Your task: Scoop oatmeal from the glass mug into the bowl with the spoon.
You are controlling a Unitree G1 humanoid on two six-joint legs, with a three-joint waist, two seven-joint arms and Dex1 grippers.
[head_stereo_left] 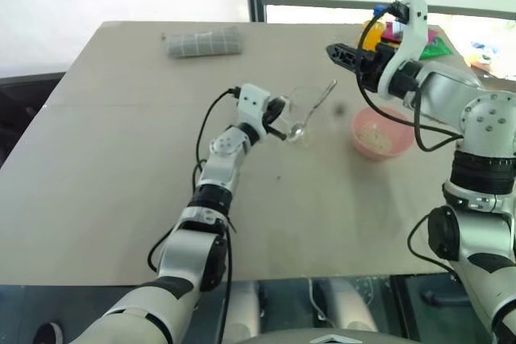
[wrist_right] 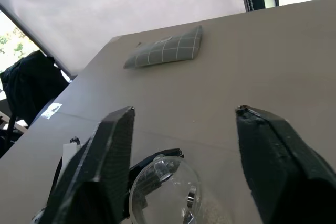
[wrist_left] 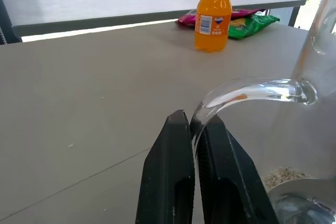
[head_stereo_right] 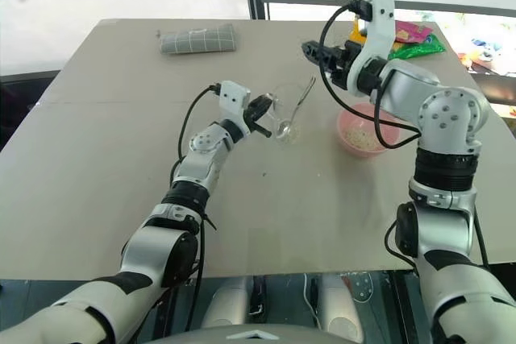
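My left gripper is pinched tight on the curved handle of the clear glass mug, where the slim silver spoon leans. My right gripper hangs above it, fingers spread wide and empty. The pale pink round bowl with beige oatmeal sits just right of the mug.

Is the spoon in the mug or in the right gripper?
In the glass mug: the spoon leans on its rim, the right gripper open above.
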